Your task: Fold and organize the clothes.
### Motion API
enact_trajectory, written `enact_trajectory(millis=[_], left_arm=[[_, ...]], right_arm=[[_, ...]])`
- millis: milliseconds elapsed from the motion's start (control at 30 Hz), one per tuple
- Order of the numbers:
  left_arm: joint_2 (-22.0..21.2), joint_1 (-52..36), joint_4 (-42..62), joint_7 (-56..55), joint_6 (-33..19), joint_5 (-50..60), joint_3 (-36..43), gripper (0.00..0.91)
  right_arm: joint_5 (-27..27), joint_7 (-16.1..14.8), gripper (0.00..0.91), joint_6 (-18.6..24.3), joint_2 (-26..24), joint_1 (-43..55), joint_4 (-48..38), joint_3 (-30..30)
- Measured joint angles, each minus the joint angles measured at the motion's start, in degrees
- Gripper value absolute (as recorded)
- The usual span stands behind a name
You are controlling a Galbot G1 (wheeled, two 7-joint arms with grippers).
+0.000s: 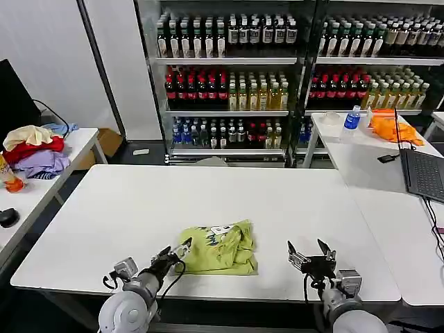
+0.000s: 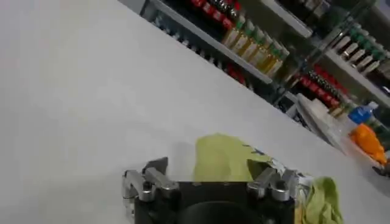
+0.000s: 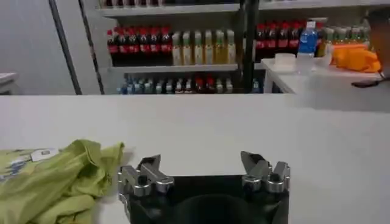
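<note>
Currently bunched into a rough wad on the white counter [image 1: 104,208] near its front edge: the lime T-shirt [image 1: 220,248], long axis running side to side, pale print uppermost at the far side. Just beside the shirt's left edge, nearly touching, the left end effector [image 1: 175,253], fingers spread. Well apart off the shirt's right edge, the right end effector [image 1: 311,251], likewise spread and empty; probably the left arm's reach first.

Small pale print on the crumpled lime T-shirt [image 1: 220,247], partly buried in folds, design unreadable.
</note>
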Motion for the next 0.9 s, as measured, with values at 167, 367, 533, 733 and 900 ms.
enact_trajectory(millis=[167,367,533,733,900], left_arm=[[-1.0,-0.7,0.8,0.6,0.2,-1.3,0.4,0.907],[-2.2,-1.2,1.5,1.0,0.1,-2.9,0.5,0.181],[-2.7,-1.3,2.3,1.3,-0.3,-4.2,0.2,0.121],[-3.3,-0.3,2.1,1.9,-0.5,-6.3,-0.5,0.111],[-4.1,0.2,1.4,2.7,-0.9,-8.4,-1.4,0.101]], right_arm=[[0.0,0.0,0.907,0.0,0.0,-0.6,0.6,0.5],[0.0,0.1,0.907,0.0,0.1,-1.1,1.1,0.7],[0.0,0.2,0.907,-0.1,0.2,-1.3,1.3,0.7],[0.0,0.3,0.907,-0.2,0.3,-1.7,1.9,1.1],[0.0,0.4,0.907,-0.3,0.2,-1.9,2.3,1.5]])
